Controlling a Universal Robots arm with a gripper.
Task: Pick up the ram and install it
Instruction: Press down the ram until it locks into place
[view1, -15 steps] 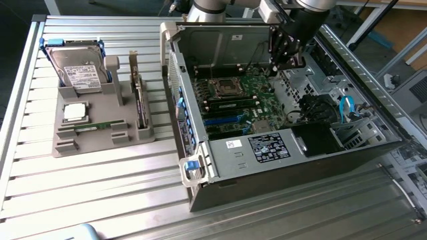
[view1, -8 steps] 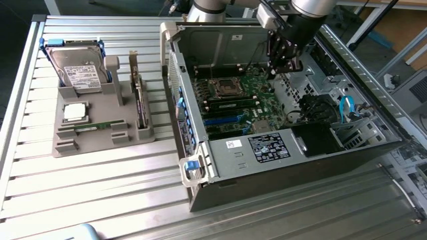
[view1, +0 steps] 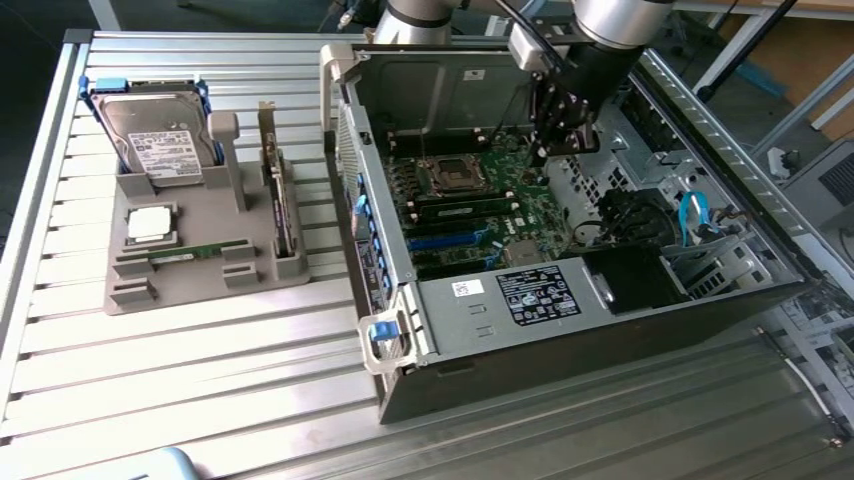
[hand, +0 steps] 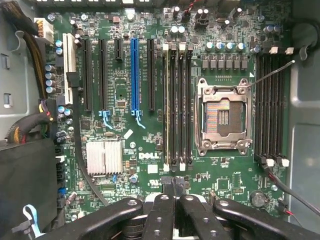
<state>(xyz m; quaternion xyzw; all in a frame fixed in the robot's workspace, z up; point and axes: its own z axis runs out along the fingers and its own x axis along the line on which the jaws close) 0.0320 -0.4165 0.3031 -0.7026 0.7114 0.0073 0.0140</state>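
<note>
Exterior view: ram (view1: 196, 251) lies in the gray tray (view1: 187, 295) near the tabletop (view1: 200, 385) edge at the exterior view's left, well apart from the arm (view1: 607, 60) over the open PC (view1: 534, 335).

Wrist view: fingers (hand: 166, 200) shut, holding nothing, above the green board (hand: 130, 125).

Pick-up not done yet. I think a grab needs the fingers open & lined up w/ the ram.

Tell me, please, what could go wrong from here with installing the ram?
1. The shut tool hangs low over the motherboard, near the open CPU socket; a stray move could damage its exposed contacts.
2. The ram lies in the grey tray, beyond the computer case's side wall; crossing over, the arm might clip it.
3. The upright expansion card stands close beside the ram, so a grasp may bump it.
</note>
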